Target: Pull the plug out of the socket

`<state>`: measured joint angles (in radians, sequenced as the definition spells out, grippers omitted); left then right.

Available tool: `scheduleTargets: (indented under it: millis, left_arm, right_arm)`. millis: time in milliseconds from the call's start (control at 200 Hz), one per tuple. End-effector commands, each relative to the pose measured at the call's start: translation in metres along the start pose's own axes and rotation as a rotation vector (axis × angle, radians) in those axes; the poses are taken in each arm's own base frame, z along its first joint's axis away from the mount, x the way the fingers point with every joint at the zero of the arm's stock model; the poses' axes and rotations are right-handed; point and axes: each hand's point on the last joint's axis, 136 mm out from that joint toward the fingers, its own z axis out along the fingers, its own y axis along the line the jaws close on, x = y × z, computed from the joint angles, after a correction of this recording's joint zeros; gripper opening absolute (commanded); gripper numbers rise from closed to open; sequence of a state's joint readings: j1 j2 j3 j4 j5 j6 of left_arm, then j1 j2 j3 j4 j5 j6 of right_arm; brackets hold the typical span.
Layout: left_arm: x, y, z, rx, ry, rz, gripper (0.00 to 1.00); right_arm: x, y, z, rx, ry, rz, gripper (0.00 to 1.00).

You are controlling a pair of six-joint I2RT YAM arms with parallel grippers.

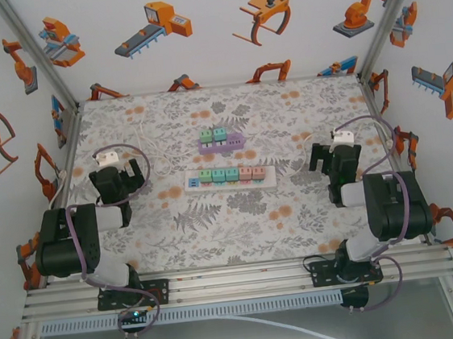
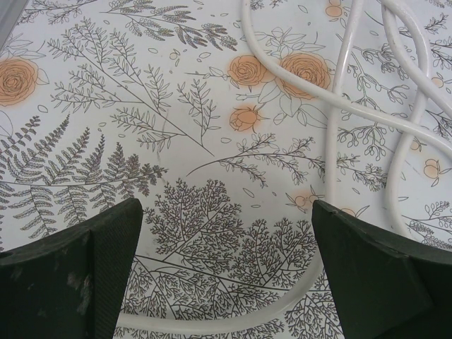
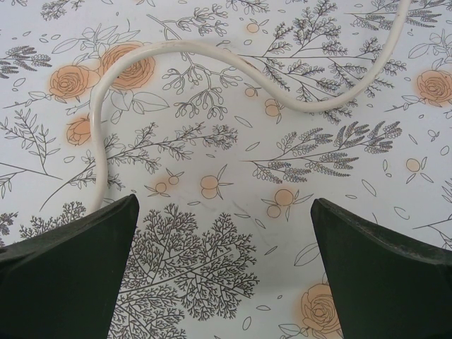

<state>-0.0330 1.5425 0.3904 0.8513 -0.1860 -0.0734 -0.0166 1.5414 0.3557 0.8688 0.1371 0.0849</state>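
Two power strips lie at the middle of the worktop (image 1: 216,227), one behind the other. The purple strip (image 1: 232,144) is the farther one and carries two green-blue plugs (image 1: 206,134) side by side on its left half. The white strip (image 1: 229,182) lies just nearer the arms and carries a row of five plugs (image 1: 232,173): one green, two teal and two salmon, counted from its left end. All of them sit in their sockets.

The left gripper (image 1: 130,175) hangs over the left side of the worktop, well apart from both strips. In the left wrist view this gripper (image 2: 226,233) is released, its dark fingers (image 2: 85,268) spread wide over the flowered cloth and touching nothing. Loops of a white cable (image 2: 339,99) lie on the cloth beyond them, and one length curves between the fingers.

The right gripper (image 1: 320,158) hangs over the right side, also well apart from the strips. In the right wrist view it (image 3: 224,233) is likewise released and holds nothing. Another white cord (image 3: 212,53) winds over the cloth ahead of it.
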Motion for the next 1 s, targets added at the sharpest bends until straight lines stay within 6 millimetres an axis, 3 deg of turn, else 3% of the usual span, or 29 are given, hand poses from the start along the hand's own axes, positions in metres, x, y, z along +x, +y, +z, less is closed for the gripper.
scheduleTargets:
  millis: [0, 115, 335, 511, 641, 771, 886, 991]
  left_arm:
    - [-0.004, -0.003, 0.0, 0.013, -0.009, 0.011, 0.97]
    - [-0.005, -0.004, -0.001, 0.018, -0.018, 0.012, 0.97]
    - [-0.036, -0.014, -0.036, 0.014, -0.084, 0.066, 0.97]
    - [-0.078, -0.032, -0.082, 0.079, -0.161, 0.022, 0.97]
    - [-0.118, -0.084, -0.136, 0.362, -0.226, -0.039, 0.97]
    - [-0.145, -0.154, -0.204, 0.741, -0.25, 0.018, 0.97]
    - [-0.139, -0.204, -0.268, 1.046, -0.204, 0.178, 0.97]
    - [-0.116, -0.226, -0.325, 1.265, -0.147, 0.414, 0.97]
  right_arm:
    - [-0.014, 0.0, 0.003, -0.005, -0.037, 0.001, 0.99]
    - [-0.022, 0.007, -0.002, -0.051, -0.058, -0.012, 0.99]
    - [-0.07, 0.013, -0.052, -0.107, -0.175, 0.019, 0.99]
    - [-0.118, 0.059, -0.096, -0.388, -0.268, 0.048, 0.99]
    - [-0.129, 0.121, -0.128, -0.641, -0.263, -0.129, 0.99]
    - [-0.113, 0.174, -0.157, -0.879, -0.207, -0.354, 0.99]
    - [-0.089, 0.207, -0.184, -1.101, -0.221, -0.53, 0.97]
    - [-0.071, 0.222, -0.198, -1.245, -0.247, -0.658, 0.96]
